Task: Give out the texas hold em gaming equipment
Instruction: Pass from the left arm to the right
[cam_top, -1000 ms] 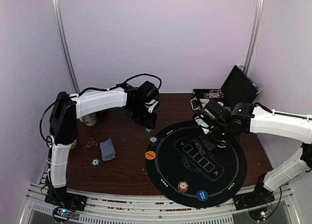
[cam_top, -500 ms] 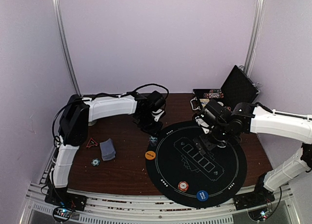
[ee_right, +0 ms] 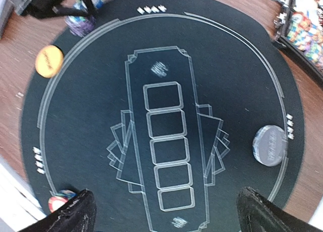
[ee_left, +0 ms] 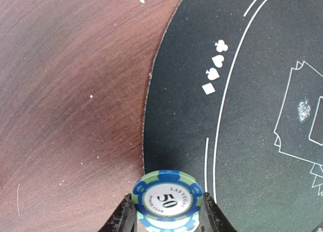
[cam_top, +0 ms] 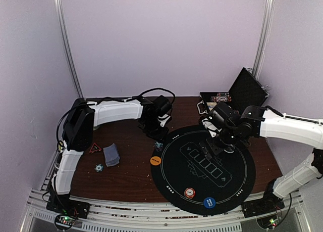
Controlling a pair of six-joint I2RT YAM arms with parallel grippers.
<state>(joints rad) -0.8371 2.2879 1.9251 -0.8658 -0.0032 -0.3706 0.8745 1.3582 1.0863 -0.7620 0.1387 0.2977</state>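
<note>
My left gripper (ee_left: 168, 219) is shut on a small stack of blue-and-green striped poker chips (ee_left: 168, 199) marked 50, standing right at the left edge of the round black poker mat (ee_left: 252, 116). In the top view this left gripper (cam_top: 158, 137) and the chips (cam_top: 159, 145) are at the mat's (cam_top: 202, 186) left rim. My right gripper (ee_right: 166, 217) is open and empty, hovering over the mat's (ee_right: 242, 65) card outlines. On the mat lie an orange disc (cam_top: 156, 160), a red striped chip stack (cam_top: 189, 192), a blue disc (cam_top: 209, 202) and a clear disc (ee_right: 270, 144).
A grey-blue card deck (cam_top: 111, 154), a loose chip (cam_top: 99, 167) and a red triangle piece (cam_top: 95, 148) lie on the brown table at the left. An open black case (cam_top: 242, 93) with chips stands at the back right. A cream mug (cam_top: 93, 123) sits behind the left arm.
My left arm has shifted a little right from the table to the mat's left edge, carrying a chip. The right arm has barely moved.
</note>
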